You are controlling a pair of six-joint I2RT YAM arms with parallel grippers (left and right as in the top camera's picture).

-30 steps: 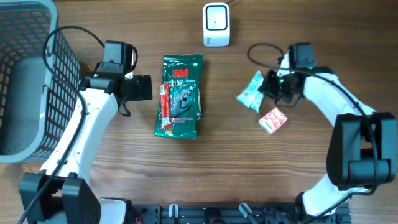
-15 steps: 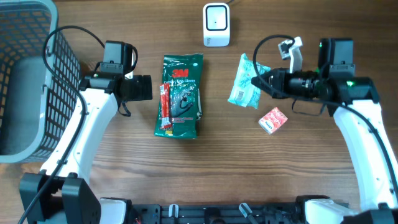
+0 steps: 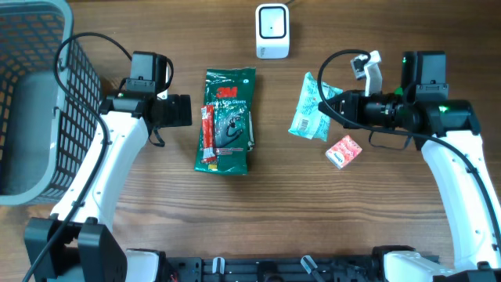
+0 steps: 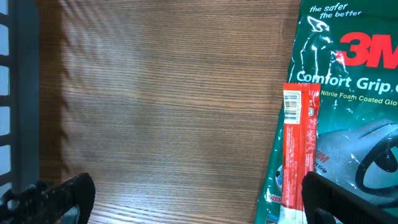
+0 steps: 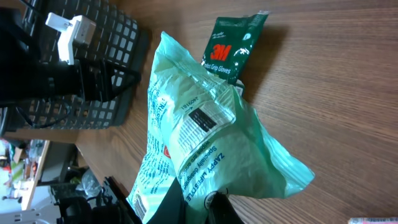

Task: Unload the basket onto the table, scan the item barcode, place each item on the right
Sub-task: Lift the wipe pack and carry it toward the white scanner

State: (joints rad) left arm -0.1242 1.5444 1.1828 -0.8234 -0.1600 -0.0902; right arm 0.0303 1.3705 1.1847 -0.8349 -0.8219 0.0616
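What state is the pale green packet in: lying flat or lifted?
Lifted: the right end effector is shut on the pale green packet, holding it in the air.

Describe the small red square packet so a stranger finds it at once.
Find the white box-shaped scanner at the far edge of the wooden table, then the right claw holding a pale green plastic bag. Toward the robot from that bag lies the small red-and-white square packet, flat on bare wood, unlike the long red stick on the dark green glove pack.
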